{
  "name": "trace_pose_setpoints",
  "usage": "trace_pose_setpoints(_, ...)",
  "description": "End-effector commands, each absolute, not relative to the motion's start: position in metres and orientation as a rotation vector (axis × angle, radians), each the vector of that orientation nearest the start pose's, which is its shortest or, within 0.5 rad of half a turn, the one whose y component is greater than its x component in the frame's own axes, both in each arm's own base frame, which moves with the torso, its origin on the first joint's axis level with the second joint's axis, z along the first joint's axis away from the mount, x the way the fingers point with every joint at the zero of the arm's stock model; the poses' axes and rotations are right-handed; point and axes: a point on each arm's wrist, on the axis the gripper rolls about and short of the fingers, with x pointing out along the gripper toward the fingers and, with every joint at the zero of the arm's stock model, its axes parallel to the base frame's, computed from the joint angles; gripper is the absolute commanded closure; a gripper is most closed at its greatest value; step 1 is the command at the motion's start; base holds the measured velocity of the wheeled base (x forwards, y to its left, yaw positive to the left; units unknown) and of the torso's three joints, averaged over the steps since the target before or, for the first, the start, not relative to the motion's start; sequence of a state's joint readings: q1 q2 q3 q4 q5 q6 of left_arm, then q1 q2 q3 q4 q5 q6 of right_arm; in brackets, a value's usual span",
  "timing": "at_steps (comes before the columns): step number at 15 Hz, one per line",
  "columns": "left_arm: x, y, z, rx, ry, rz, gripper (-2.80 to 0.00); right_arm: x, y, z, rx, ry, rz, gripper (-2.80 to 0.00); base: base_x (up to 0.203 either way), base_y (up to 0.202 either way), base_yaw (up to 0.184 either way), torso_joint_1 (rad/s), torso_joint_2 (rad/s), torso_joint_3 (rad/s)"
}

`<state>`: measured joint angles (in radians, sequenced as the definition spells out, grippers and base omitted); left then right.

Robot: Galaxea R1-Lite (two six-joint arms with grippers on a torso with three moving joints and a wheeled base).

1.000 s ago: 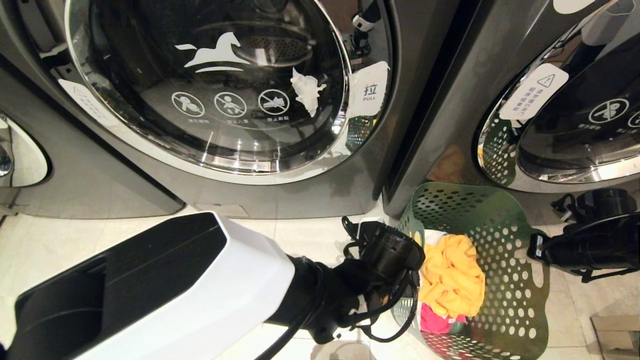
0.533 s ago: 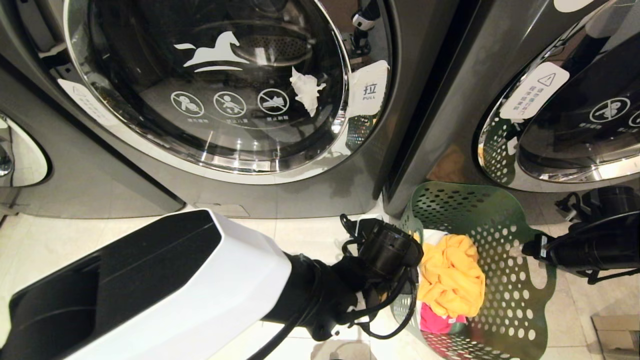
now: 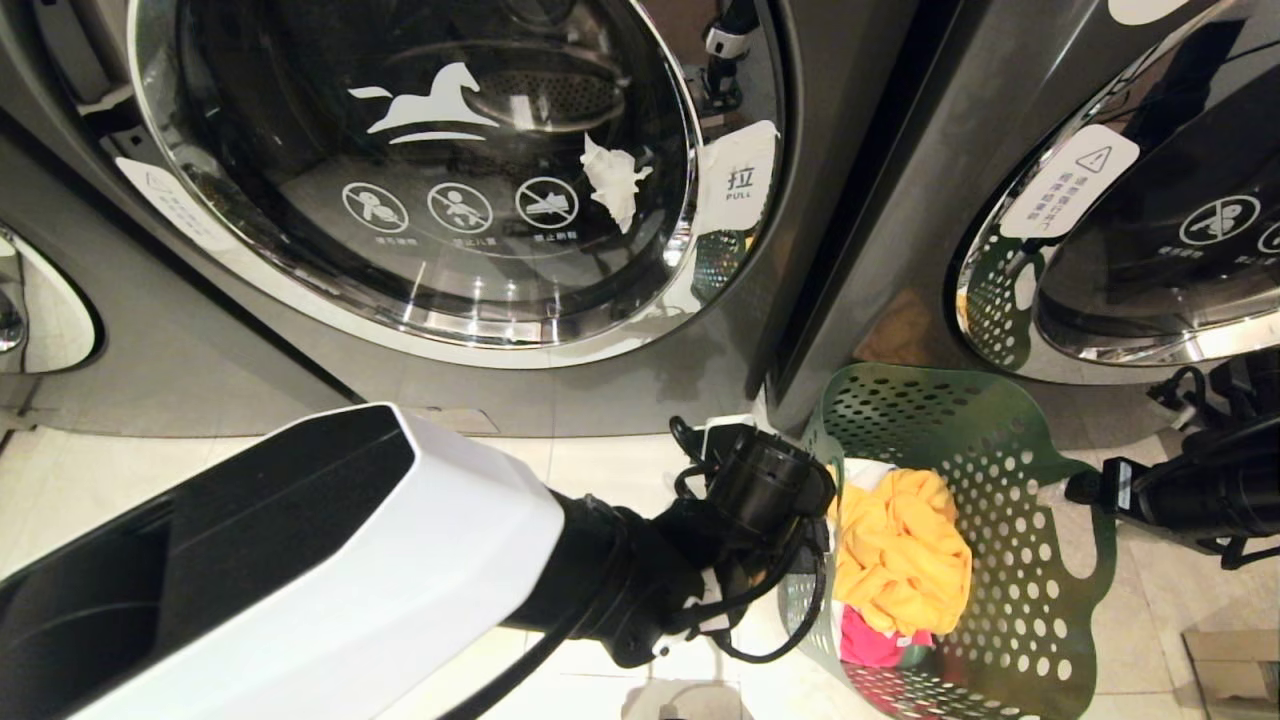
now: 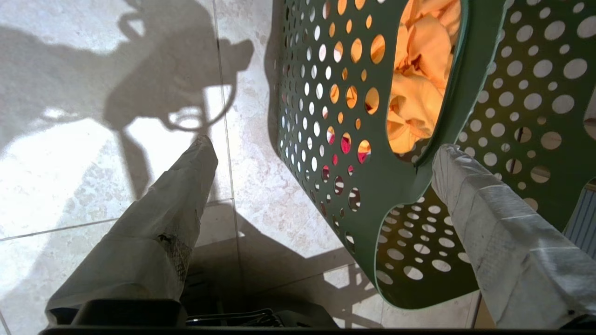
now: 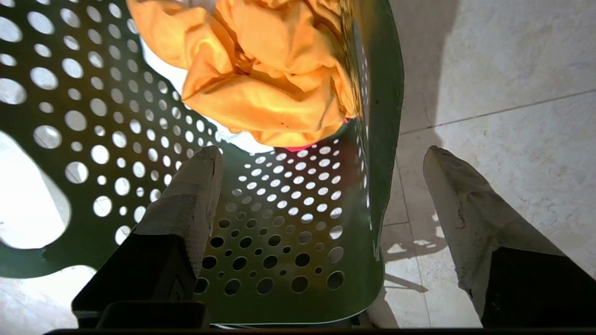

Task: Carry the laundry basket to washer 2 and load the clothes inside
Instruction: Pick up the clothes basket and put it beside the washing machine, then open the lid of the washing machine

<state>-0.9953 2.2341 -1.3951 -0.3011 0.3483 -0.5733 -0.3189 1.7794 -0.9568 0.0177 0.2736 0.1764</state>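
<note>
We see the basket (image 3: pixel 1010 560) on the tiled floor (image 3: pixel 620 465), low right in head view, right in front of the gap between two grey washers. Basket is dark green, perforated, handle cut-outs on both sides. Inside: clothes (image 3: pixel 900 565), w/ a yellow garment on top, a pink one (image 3: pixel 870 640) under it, a bit of white at the rim edge.

Left gripper (image 4: pixel 321 153) sits at the basket's left side; in left wrist view its taped fingers (image 4: pixel 186 186) stand wide apart, one finger outside the wall over the floor, the other by the handle cut-out on the inner side. Basket wall is between them, not pinched. In head view we only see the left wrist (image 3: pixel 765 490) beside the rim, so fingers are hidden there.

Right gripper (image 5: pixel 321 163) at the basket's right side; right wrist view shows fingers (image 5: pixel 195 186) spread apart too, one inside the basket below the yellow garment, one outside above the floor, rim between them w/o contact we can confirm. Right arm (image 3: pixel 1190 490) shows at the right edge of head view, just off the rim.

Washer (image 3: pixel 420 170) w/ white horse logo and closed round glass door fills upper left; a PULL label (image 3: pixel 738 180) on its door's right edge. Second washer (image 3: pixel 1120 230) upper right, door also closed. We can't read any number on either.
</note>
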Motion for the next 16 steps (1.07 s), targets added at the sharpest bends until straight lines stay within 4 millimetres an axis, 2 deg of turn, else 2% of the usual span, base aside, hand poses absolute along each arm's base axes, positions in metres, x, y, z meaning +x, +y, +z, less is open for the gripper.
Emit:
trace_pose_setpoints(1, 0.250, -0.365, 0.115, -0.225, 0.569, -0.479, -2.80, 0.280, -0.087, 0.158, 0.399, 0.747, -0.114, -2.80, 0.000, 0.000, 0.000, 0.000, 0.00, 0.000)
trace_pose_setpoints(3, 0.250, -0.361, 0.124, -0.237, 0.555, -0.480, -2.80, 0.266, -0.083, 0.172, 0.385, 0.702, -0.122, -2.80, 0.000, 0.000, 0.000, 0.000, 0.00, 0.000)
trace_pose_setpoints(4, 0.249, -0.360, 0.127, -0.240, 0.550, -0.480, 0.00, 0.258, -0.080, 0.177, 0.377, 0.684, -0.132, -2.79, 0.000, 0.000, 0.000, 0.000, 0.00, 0.000)
trace_pose_setpoints(5, 0.248, -0.359, 0.127, -0.239, 0.551, -0.480, 0.00, 0.252, -0.079, 0.180, 0.372, 0.676, -0.139, 0.00, 0.000, 0.000, 0.000, 0.000, 0.00, 0.000)
trace_pose_setpoints(9, 0.240, -0.346, 0.147, -0.258, 0.530, -0.488, 0.00, 0.225, -0.069, 0.198, 0.353, 0.607, -0.134, 0.00, 0.000, 0.000, 0.000, 0.000, 0.00, 0.000)
trace_pose_setpoints(12, 0.233, -0.336, 0.164, -0.275, 0.507, -0.498, 0.00, 0.193, -0.058, 0.201, 0.341, 0.582, -0.129, 0.00, 0.000, 0.000, 0.000, 0.000, 0.00, 0.000)
trace_pose_setpoints(16, 0.222, -0.309, 0.188, -0.299, 0.475, -0.494, 0.00, 0.156, -0.046, 0.198, 0.334, 0.571, -0.125, 0.00, 0.000, 0.000, 0.000, 0.000, 0.00, 0.000)
